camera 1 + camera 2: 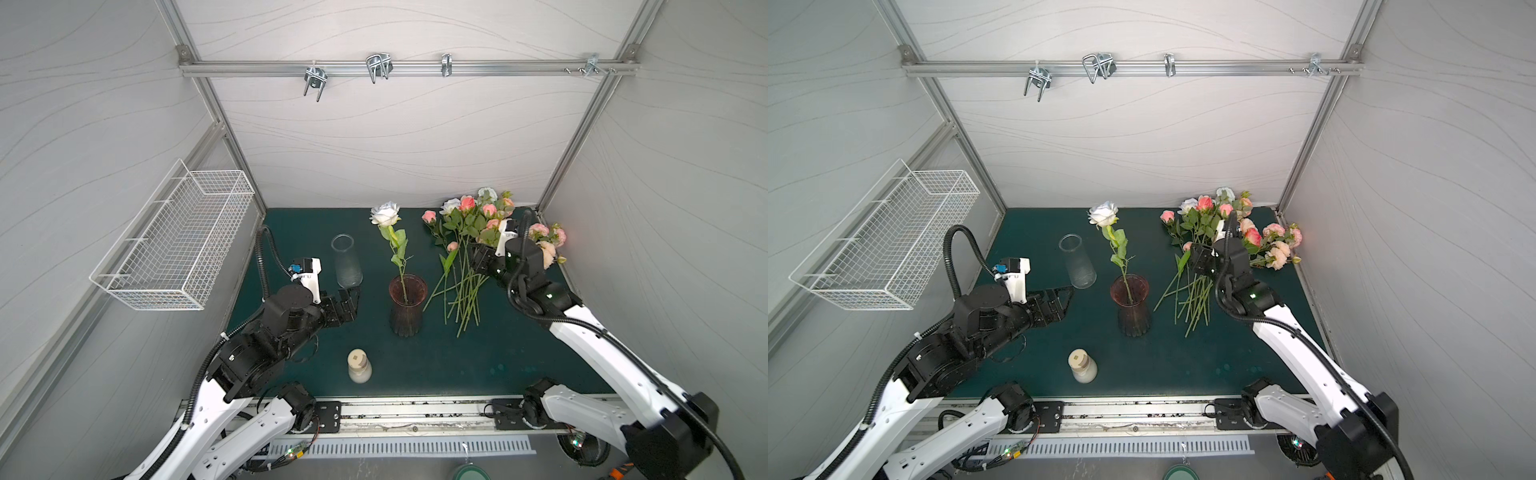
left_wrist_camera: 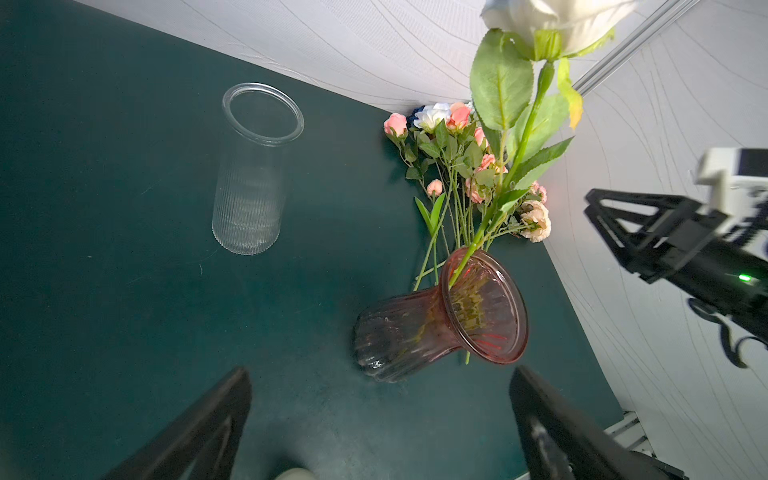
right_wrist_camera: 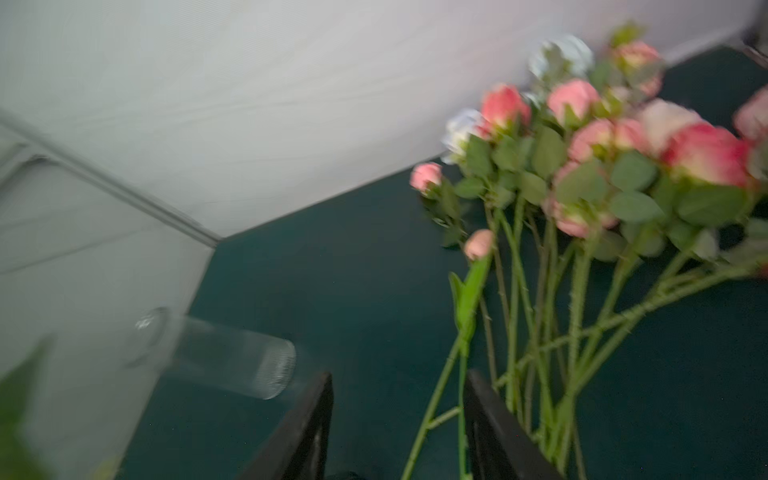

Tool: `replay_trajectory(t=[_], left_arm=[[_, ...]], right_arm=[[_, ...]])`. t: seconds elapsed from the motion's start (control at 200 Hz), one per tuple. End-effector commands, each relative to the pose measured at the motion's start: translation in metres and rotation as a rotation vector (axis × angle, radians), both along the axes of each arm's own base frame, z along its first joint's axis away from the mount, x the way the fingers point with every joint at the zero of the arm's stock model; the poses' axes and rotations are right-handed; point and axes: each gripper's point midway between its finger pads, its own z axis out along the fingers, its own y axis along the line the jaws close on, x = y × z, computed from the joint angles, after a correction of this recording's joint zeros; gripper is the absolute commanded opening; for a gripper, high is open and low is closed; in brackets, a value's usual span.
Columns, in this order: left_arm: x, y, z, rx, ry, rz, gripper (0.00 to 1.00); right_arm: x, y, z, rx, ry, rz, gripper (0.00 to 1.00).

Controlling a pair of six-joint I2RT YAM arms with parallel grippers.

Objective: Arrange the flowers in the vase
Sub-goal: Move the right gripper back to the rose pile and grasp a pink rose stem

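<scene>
**Top views.** Red-tinted vase: upright, mid-table, with one white rose standing in it. Other flowers: a loose heap lying flat just right of the vase, blooms toward the back wall. Clear ribbed glass: upright, left of the vase. Capped bottle: near the front. My left gripper: by the glass's base, apart from the vase. My right gripper: over the heap's stems.

**Left wrist view.** My left gripper: fingers spread wide, empty. Vase ahead.

**Right wrist view, blurred.** My right gripper: jaws apart, clamping nothing. Flowers beyond.
</scene>
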Motion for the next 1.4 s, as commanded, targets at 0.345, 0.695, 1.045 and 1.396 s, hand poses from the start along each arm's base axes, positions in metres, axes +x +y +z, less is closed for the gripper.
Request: replay_trajectory(t=[0.345,0.695,1.045,1.396], left_arm=[[-0.003,0.001,-0.004,-0.009,-0.006,-0.005,0.98],[-0.004,0.005,-0.01,0.023,-0.013,0.001,0.99],[0.0,0.006,-0.016,0.046,-0.018,0.009,0.99],[0.003,0.005,-0.017,0.055,-0.013,0.013,0.99]], right_arm=[[0.072,-0.081,-0.143,-0.17,0.477,-0.27,0.38],[0.096,-0.107,-0.171,-0.106,0.538,-0.361,0.34],[0.111,-0.101,-0.178,-0.084,0.514,-0.328,0.32],[0.112,-0.107,-0.192,-0.101,0.545,-0.334,0.18]])
